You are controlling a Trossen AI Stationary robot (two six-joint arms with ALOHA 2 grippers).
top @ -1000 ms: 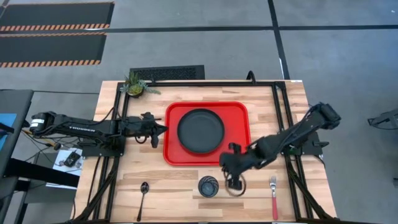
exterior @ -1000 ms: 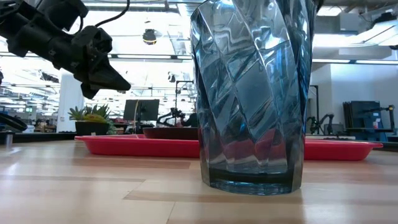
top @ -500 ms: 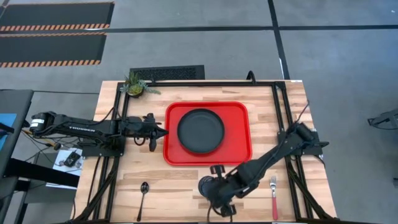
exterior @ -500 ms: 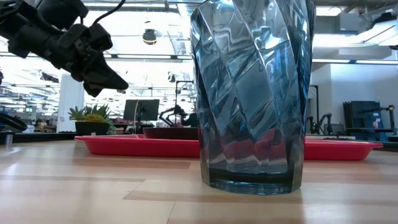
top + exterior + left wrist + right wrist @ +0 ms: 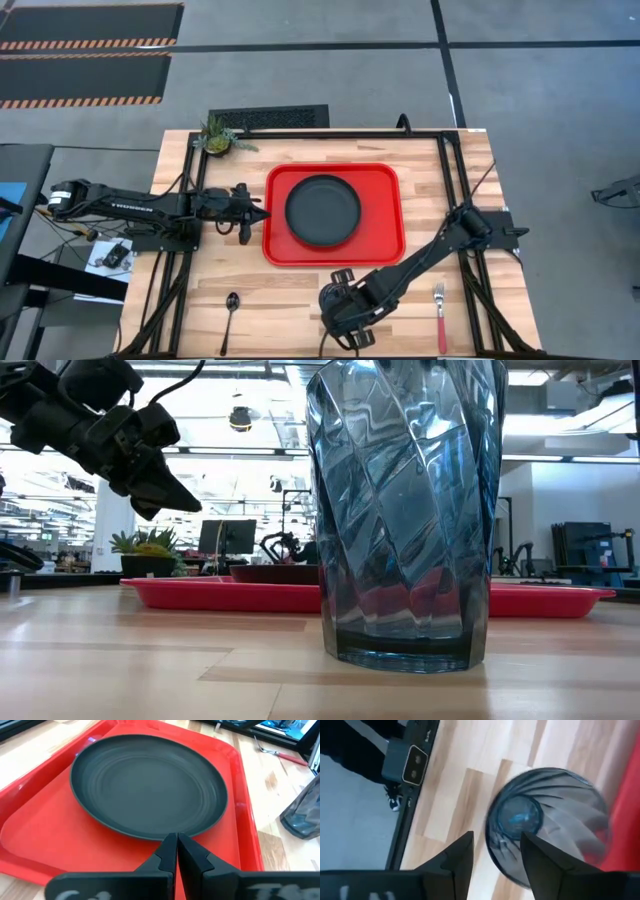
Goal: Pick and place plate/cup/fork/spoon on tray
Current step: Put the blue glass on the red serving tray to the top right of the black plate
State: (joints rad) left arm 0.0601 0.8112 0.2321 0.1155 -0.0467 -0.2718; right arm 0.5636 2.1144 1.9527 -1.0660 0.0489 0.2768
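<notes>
Jaws parted — we are hovering right gripper (image 5: 492, 857) directly above upright cup (image 5: 547, 822), rim facing fingers; left gripper (image 5: 176, 851) waiting pinched shut beside tray (image 5: 245, 827).

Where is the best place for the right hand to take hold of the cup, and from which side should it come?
Probably the rim wall, from above. The cup stands upright and open-mouthed on the table, and the right hand, open, is already above it, one finger placed to go inside the wall and one outside.

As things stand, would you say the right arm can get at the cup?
Probably yes. The right gripper hangs open directly over the cup, which stands upright on bare table in front of the tray, with nothing in between.
</notes>
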